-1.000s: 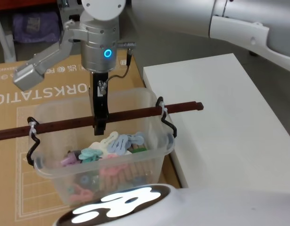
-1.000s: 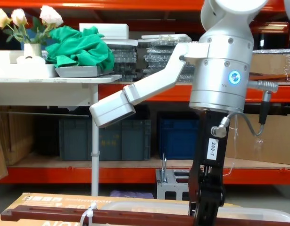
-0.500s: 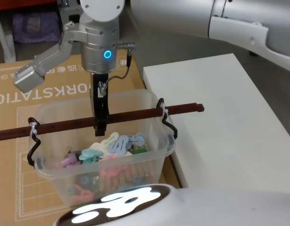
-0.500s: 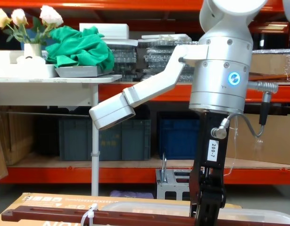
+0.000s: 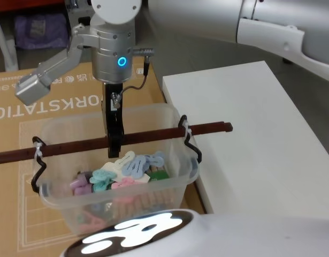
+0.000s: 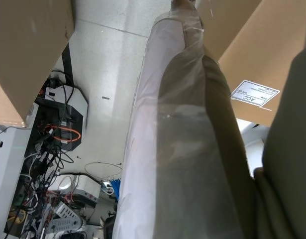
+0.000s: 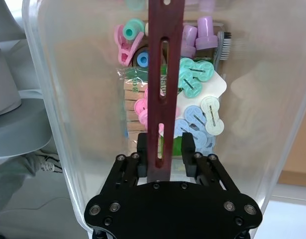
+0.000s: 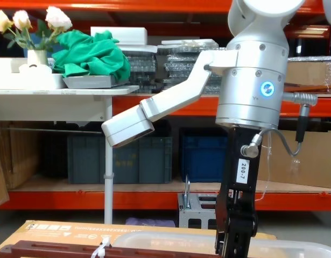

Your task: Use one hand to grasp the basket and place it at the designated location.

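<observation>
The basket (image 5: 62, 199), a clear plastic tub (image 7: 78, 99) full of pastel clips, with a dark reddish-brown bar handle (image 5: 73, 145), rests on a cardboard box. My right gripper (image 5: 115, 151) reaches straight down and is open at the middle of the handle (image 7: 165, 74), one black finger on each side of the bar (image 7: 165, 145). In the chest view the same gripper (image 8: 232, 244) meets the handle (image 8: 52, 249) just above the tub's rim (image 8: 170, 237). White ties and black hooks fasten the bar to both ends of the tub.
A large flat cardboard box (image 5: 46, 107) lies under the basket. A white table (image 5: 250, 144) stands right beside it on the right. Behind are orange shelving with dark blue crates (image 8: 122, 158) and a white side table (image 8: 57, 97) holding a green cloth.
The right gripper and the basket have shifted slightly lower in both views; the handle's right end now sits a little lower and farther right. The grip has opened.
</observation>
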`<state>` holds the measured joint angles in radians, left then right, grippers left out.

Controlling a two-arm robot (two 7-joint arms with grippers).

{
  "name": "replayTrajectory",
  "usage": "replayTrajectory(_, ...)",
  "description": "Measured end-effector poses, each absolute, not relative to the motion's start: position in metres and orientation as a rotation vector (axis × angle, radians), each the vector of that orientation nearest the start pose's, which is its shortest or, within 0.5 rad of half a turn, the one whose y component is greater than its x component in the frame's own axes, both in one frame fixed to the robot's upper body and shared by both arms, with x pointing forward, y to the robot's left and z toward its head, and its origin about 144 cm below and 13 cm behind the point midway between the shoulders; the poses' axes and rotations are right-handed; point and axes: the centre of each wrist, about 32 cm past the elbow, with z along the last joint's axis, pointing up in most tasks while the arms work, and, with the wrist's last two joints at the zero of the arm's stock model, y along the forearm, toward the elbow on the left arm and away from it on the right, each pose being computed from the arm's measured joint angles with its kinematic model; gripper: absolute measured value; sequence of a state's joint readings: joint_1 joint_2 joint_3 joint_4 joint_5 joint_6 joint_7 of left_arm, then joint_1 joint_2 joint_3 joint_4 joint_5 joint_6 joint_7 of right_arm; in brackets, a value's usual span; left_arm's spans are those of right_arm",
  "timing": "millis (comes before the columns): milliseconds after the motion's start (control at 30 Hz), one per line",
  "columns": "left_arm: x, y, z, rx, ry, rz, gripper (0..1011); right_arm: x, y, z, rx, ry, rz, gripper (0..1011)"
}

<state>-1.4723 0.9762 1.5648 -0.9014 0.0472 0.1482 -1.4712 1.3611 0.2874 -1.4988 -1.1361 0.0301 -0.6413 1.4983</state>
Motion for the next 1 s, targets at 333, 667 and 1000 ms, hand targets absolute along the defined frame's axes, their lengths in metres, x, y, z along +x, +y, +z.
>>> replayTrajectory(333,0.616,0.4969,1.3957,1.629,0.167,0.178,0,0.6174,-0.0654,1.3603,-0.989,-1.054,1.122,680)
replayTrajectory(667,0.616,0.4968,1.3957,1.629,0.167,0.178,0,0.6174,-0.0654,1.3603,-0.989,-1.054,1.122,964)
replayTrajectory(1000,0.616,0.4968,1.3957,1.629,0.167,0.178,0,0.6169,-0.0656,1.3603,-0.988,-1.055,1.121,1000)
